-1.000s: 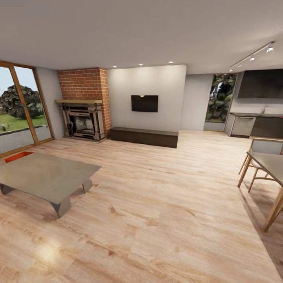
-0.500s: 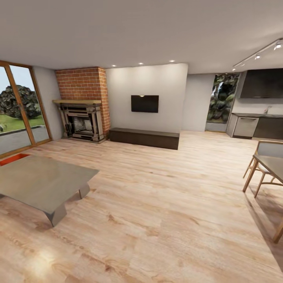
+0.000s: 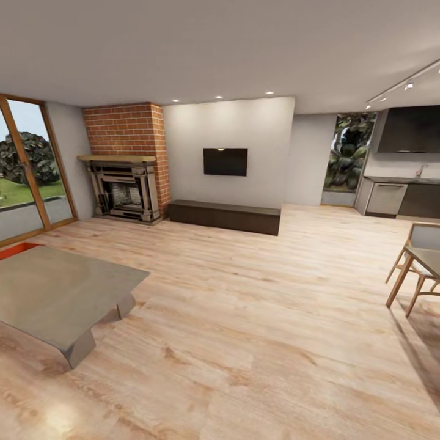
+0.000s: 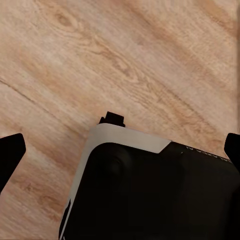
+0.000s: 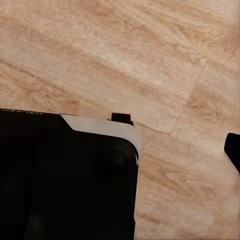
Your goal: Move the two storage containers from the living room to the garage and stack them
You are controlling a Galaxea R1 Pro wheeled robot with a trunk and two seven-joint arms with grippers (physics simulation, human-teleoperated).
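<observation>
Red-orange storage container (image 3: 13,249) peeks out on light wood-plank floor (image 3: 256,330) behind low grey coffee table (image 3: 55,293), w/ both grippers' fingers spread wide & holding nothing in wrist views, so nothing's moved yet, garage stacking all left.

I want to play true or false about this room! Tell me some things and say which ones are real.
1. A flat black screen hangs on the white wall. True.
2. The fireplace stands against a red brick wall. True.
3. The low grey table sits on blue carpet. False: it sits on the light wood-plank floor.
4. A red-orange thing peeks out behind the grey table. True.
5. The big glass door shows a snowy street. False: it shows grass and a bush.
</observation>
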